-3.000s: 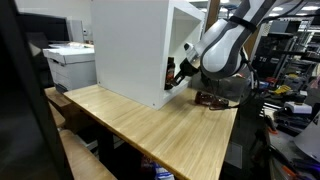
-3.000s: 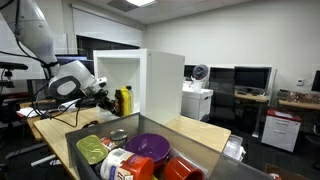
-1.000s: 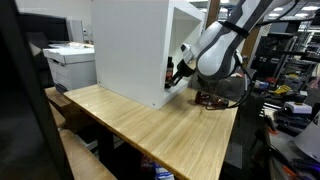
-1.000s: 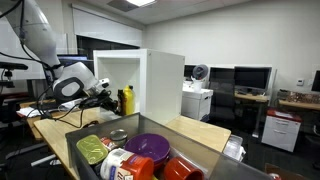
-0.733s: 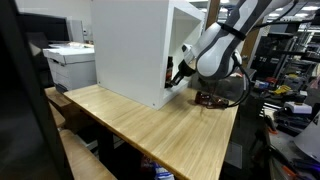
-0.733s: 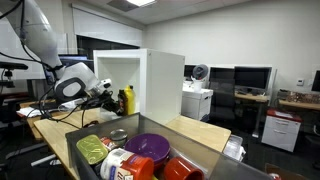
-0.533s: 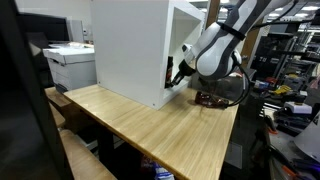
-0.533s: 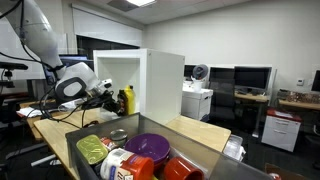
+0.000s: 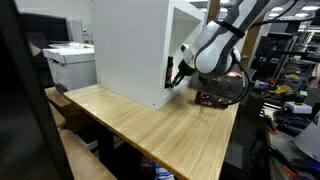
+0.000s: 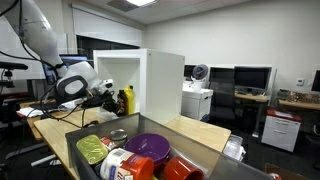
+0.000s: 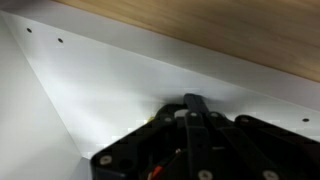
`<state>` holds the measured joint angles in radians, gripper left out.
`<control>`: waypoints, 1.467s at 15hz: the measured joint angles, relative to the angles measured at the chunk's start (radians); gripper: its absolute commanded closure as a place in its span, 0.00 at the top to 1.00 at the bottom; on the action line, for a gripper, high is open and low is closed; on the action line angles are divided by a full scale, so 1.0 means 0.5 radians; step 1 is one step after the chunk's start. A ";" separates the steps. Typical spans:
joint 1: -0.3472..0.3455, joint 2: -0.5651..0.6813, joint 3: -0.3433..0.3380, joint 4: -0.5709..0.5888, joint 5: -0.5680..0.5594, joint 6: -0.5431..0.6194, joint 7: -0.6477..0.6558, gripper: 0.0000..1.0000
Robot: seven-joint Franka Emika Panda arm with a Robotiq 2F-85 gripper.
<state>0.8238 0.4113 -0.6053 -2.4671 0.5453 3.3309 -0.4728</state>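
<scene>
Laboratory room with a long wooden bench (image 9: 150, 120). From left to right in an exterior view, a stack of white boxes (image 9: 70, 62) stands behind the bench's far corner. Next comes a white cabinet (image 9: 130, 50) resting on the bench, its closed side wall hiding the interior. The hand (image 9: 176, 72) is at the cabinet's open front edge, low and close to the bench top.

From the opposite side, the arm enters from the left. A dark bottle (image 10: 126, 101) stands upright just inside the cabinet opening, immediately to the right of the hand. Whether the two touch cannot be told. Monitors (image 10: 250, 78) line the right background. A grey bin (image 10: 228, 165) in the foreground holds a purple bowl (image 10: 150, 145) and a red cup (image 10: 180, 168).

In the wrist view the fingers are pressed together against a white panel, and whether anything is pinched between them cannot be told.
</scene>
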 measured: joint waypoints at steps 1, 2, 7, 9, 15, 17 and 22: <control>0.065 0.000 -0.075 0.007 0.000 -0.069 0.000 0.03; 0.163 0.000 -0.186 0.008 -0.001 -0.162 -0.001 0.03; 0.643 -0.013 -0.736 -0.008 -0.125 -0.652 -0.001 0.03; 0.977 -0.076 -1.127 -0.047 -0.293 -0.878 -0.001 0.03; 1.631 -0.332 -2.000 -0.151 -0.575 -1.287 -0.167 0.03; 1.825 -0.378 -2.287 -0.149 -0.565 -1.413 -0.313 0.03; 2.325 -0.300 -2.983 -0.150 -0.201 -1.826 -0.878 0.03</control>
<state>1.9861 0.2613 -2.0968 -2.5421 0.4445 2.4181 -0.9117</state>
